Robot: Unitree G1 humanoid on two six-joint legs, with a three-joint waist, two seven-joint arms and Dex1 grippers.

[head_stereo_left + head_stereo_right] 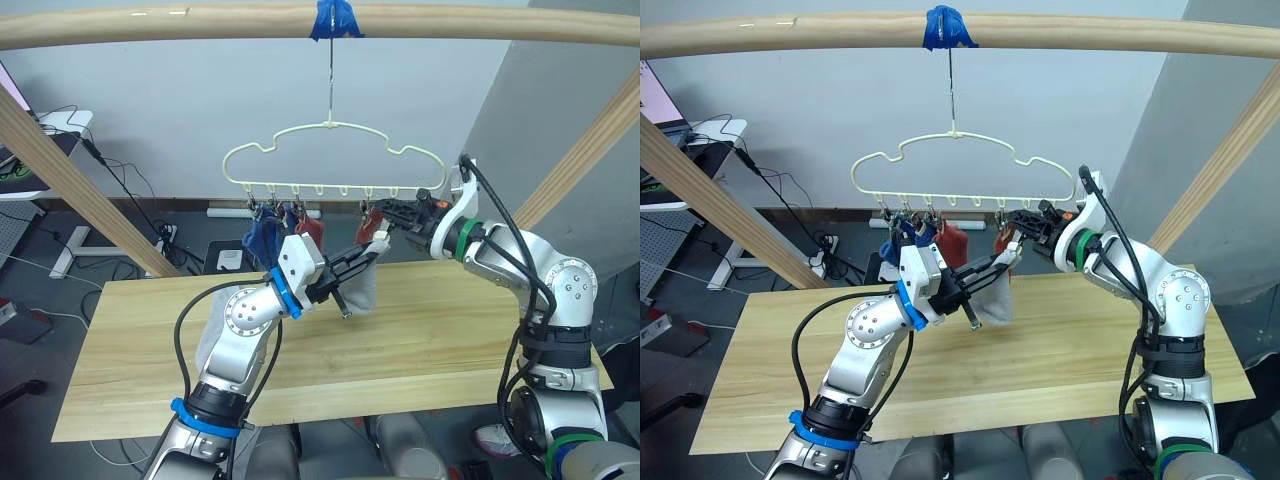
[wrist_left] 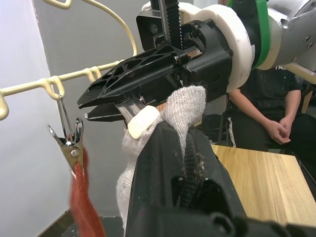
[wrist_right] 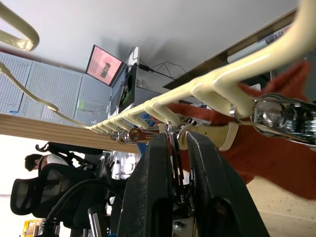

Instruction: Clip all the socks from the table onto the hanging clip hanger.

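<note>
Under the clip hanger (image 1: 335, 160), blue and rust-red socks (image 1: 290, 228) already hang. Left hand (image 1: 352, 268) holds a light grey sock (image 2: 185, 106) up to a free clip, which right hand (image 1: 392, 212) pinches. Another grey sock still lies on the counter (image 1: 450, 320), so this isn't finished yet.

Silver-grey jointed arms, blue left bands, green right bands, black cables, black jaws.

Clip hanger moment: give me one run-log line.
left gripper: lifting grey sock | right gripper: pinching clip | clip hanger: blue, red socks hung
</note>
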